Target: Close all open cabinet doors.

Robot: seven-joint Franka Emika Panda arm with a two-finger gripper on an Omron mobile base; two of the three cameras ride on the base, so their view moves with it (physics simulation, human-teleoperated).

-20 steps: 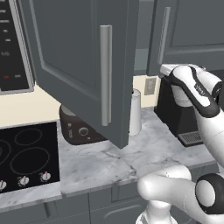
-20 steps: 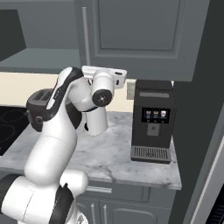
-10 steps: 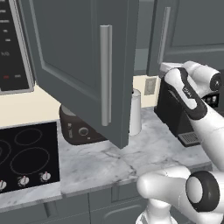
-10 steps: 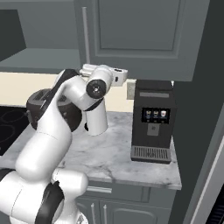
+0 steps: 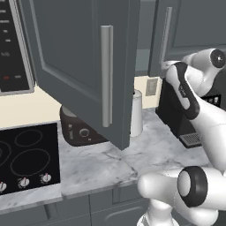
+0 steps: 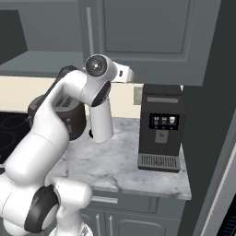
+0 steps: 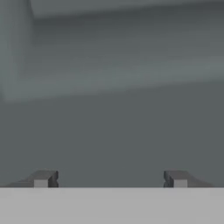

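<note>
Working at the right-hand tall dark grey cabinet door with the long silver bar handle (image 5: 190,31), which appears shut or very nearly shut against the cabinet front; pressing or just releasing, hard to tell which

Holding the pincer (image 7: 109,179) wide, both dark fingertips (image 7: 41,178) spread far apart with nothing between them, facing a plain grey panel surface very close ahead

Reaching with the white arm up above the black coffee machine (image 6: 161,126), hand in front of the lower part of the right cabinet door

Leaving the other tall dark grey cabinet door with a recessed panel and vertical silver bar handle (image 5: 86,66) swung far out over the marble surface (image 5: 110,161), hanging near, left of the arm, above the dark toaster (image 5: 79,130) and in front of the white cylindrical canister (image 5: 136,112)

Judging next: pulling back from the right door, swinging left, getting behind the outer face of the open door and pushing it toward the cabinet; minding the canister while sweeping
</note>
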